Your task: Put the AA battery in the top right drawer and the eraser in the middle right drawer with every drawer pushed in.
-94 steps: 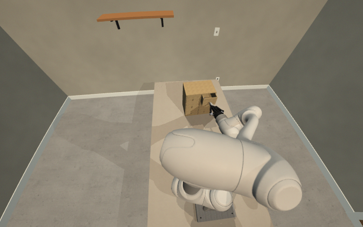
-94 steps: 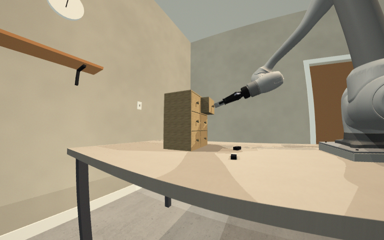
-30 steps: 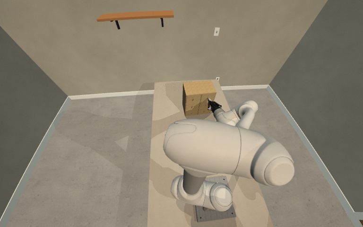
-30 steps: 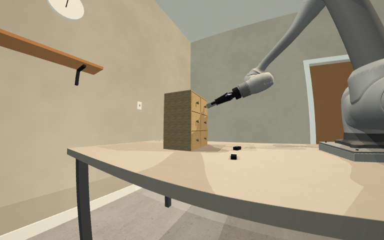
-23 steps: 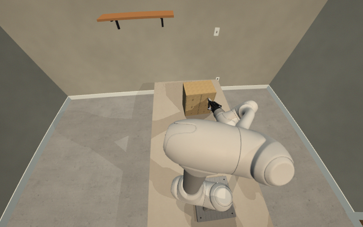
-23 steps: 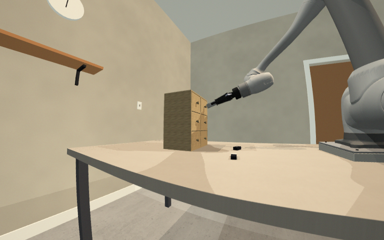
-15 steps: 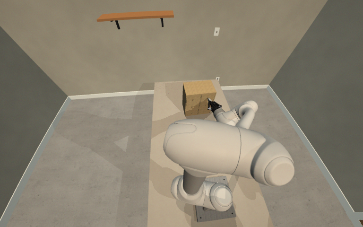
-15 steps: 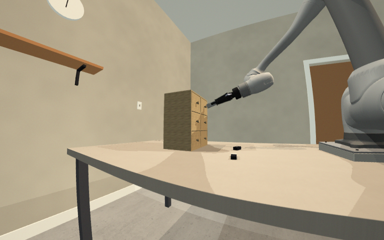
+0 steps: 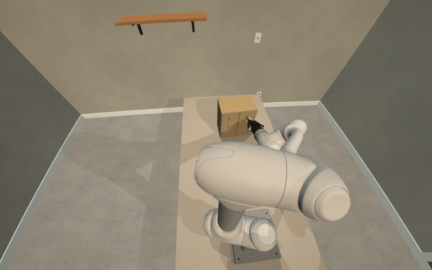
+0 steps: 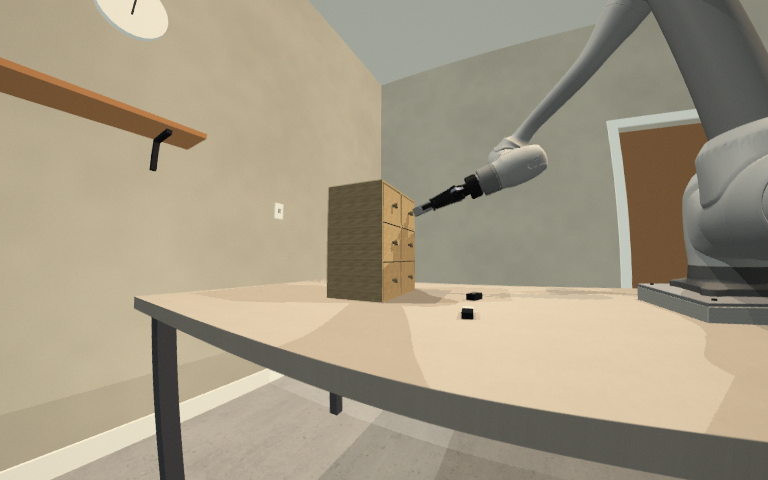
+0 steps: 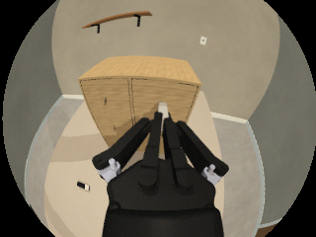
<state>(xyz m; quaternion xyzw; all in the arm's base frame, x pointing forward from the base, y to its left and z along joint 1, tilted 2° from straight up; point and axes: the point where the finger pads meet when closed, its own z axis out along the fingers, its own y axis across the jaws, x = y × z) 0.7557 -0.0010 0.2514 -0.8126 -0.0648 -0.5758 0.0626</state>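
Note:
The small wooden chest (image 9: 237,103) (image 10: 354,243) (image 11: 143,67) stands upright at the table's far end. Its drawers look flush with the front, including the top right drawer (image 10: 406,203) (image 11: 148,94) and the middle right drawer (image 10: 406,254). My gripper (image 9: 248,118) (image 10: 417,211) (image 11: 162,108) is shut and empty. Its tips are at the top right drawer's front, near the handle; exact contact is unclear. A small black-and-white block (image 10: 467,313) (image 11: 83,186), perhaps the eraser, lies on the table before the chest. I cannot make out the AA battery; drawer insides are hidden.
Another small dark block (image 10: 474,295) lies on the table (image 10: 555,350) near the black-and-white one. A wall shelf (image 9: 161,18) (image 10: 79,98) (image 11: 116,19) hangs on the wall behind the chest. My arm covers much of the table in the top view.

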